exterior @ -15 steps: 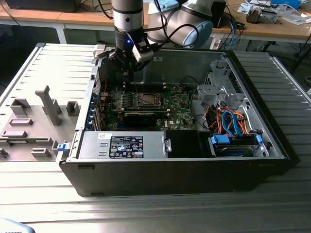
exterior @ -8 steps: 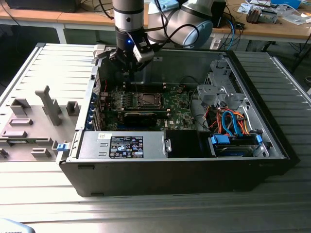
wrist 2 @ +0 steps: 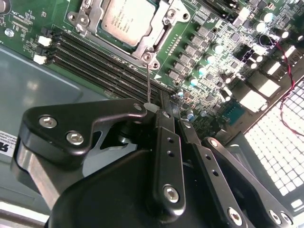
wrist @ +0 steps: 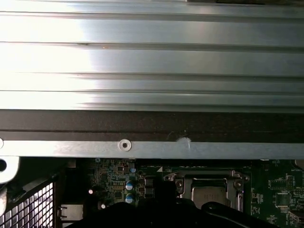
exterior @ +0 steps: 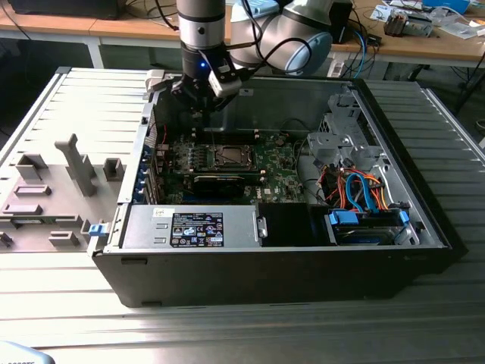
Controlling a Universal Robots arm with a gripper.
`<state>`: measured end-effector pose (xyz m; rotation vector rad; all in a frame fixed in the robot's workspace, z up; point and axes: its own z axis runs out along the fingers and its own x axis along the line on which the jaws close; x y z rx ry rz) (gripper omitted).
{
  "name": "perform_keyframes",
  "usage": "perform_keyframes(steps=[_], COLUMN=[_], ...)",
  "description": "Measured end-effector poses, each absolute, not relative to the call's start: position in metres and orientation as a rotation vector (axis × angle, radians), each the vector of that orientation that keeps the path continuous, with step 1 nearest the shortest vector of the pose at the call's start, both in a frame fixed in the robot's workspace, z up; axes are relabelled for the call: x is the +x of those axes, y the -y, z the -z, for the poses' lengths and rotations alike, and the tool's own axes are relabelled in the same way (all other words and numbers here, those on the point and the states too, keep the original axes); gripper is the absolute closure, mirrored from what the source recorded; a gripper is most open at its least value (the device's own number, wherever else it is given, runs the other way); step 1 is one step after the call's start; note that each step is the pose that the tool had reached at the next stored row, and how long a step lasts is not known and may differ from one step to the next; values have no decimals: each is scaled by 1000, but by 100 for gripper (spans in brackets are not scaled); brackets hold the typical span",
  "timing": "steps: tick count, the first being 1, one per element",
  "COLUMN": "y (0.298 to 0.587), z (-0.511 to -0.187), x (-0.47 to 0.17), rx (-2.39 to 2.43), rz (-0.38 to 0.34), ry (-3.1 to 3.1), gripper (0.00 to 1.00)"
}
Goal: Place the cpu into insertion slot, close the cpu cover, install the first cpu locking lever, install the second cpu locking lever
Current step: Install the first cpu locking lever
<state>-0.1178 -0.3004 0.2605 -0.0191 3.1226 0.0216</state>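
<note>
**Q:** How is the gripper [wrist 2: 154, 108] recorded at this entry?

**A:** The fingertips [wrist 2: 135, 108] are logged as pressed together. A thin wire rod, taken to be a locking lever [wrist 2: 148, 83], is pinched between them. Whether it is the first or the second lever cannot be told.

**Q:** Where is the cpu noted?

**A:** The cpu [wrist 2: 126, 21] is seated in the socket, just beyond the fingertips and below them. Its pale metal top is seen through the window of the cpu cover [wrist 2: 164, 29]. The cover is lying flat over it, so placement is judged done, but closing is not. In the first wrist view the same chip [wrist: 209, 192] is found directly beneath the tool.

**Q:** Why is the lever held at its free end?

**A:** It is judged that the far end is hinged at the socket corner nearest the gripper. The rod is stood up from there toward the tool. A grip at the tip is presumed to give the most leverage for swinging it.

**Q:** Anything near the tool to be noted?

**A:** The memory slots [wrist 2: 95, 61] run close beside the fingers on the motherboard [wrist 2: 228, 57]. In the exterior view the gripper [exterior: 199, 105] hangs inside the case [exterior: 227, 265], above the socket.
</note>
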Motion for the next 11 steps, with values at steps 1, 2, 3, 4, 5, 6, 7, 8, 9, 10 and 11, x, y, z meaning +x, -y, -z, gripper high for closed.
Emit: perform_keyframes(steps=[1, 2, 3, 4, 5, 6, 7, 8, 9, 10, 11], y=[300, 300, 300, 300, 300, 300, 300, 300, 300, 300, 300], z=[-261, -261, -261, -261, -261, -261, -261, -261, -261, -261, -261], x=[-118, -117, -117, -116, -116, -116, -116, -116, -115, -115, -115], rx=[-19, -19, -19, -19, -19, -19, -19, -19, -19, -19, -19], rz=[-22, -22, -22, -22, -22, -22, -22, -22, -22, -22, -22], ry=[-3123, -3123, -3123, -3123, -3123, -3123, -3123, -3123, -3123, -3123, -3123], gripper=[89, 89, 89, 89, 89, 89, 89, 89, 89, 89, 89])
